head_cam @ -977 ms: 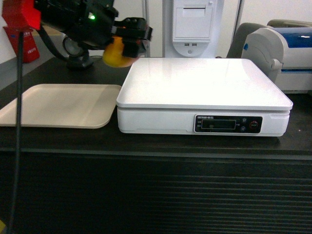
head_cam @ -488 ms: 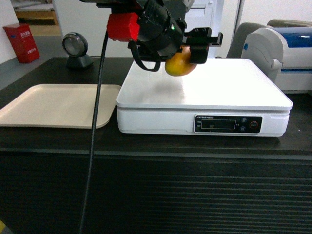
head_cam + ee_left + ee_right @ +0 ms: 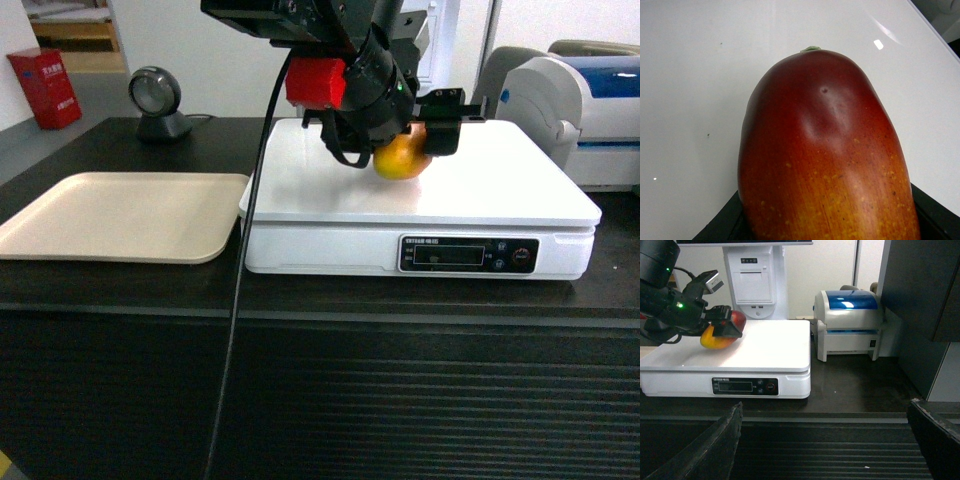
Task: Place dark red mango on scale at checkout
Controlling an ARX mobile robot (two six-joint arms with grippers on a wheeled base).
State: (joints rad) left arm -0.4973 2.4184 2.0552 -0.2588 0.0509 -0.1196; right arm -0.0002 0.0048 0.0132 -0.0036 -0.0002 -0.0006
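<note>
My left gripper (image 3: 418, 145) is shut on the dark red mango (image 3: 400, 160), holding it low over the middle of the scale (image 3: 500, 190); whether the fruit touches the white top I cannot tell. In the left wrist view the mango (image 3: 825, 160) fills the frame, red shading to orange, stem end pointing away, with the scale's top (image 3: 690, 100) behind it. From the right wrist view I see the mango (image 3: 720, 334) over the left part of the scale (image 3: 775, 347). My right gripper (image 3: 824, 410) stands open and empty in front of the checkout's ribbed panel (image 3: 840, 455).
A beige tray (image 3: 110, 215) lies left of the scale on the black counter (image 3: 120, 290). A grey-white printer with a blue stripe (image 3: 590, 100) stands to the right. A round scanner (image 3: 158, 100) and a white terminal (image 3: 755, 280) stand behind. A black cable (image 3: 240, 300) hangs from the left arm.
The left arm has carried the mango rightward from beyond the tray's far corner to over the scale and lowered it towards the white top.
</note>
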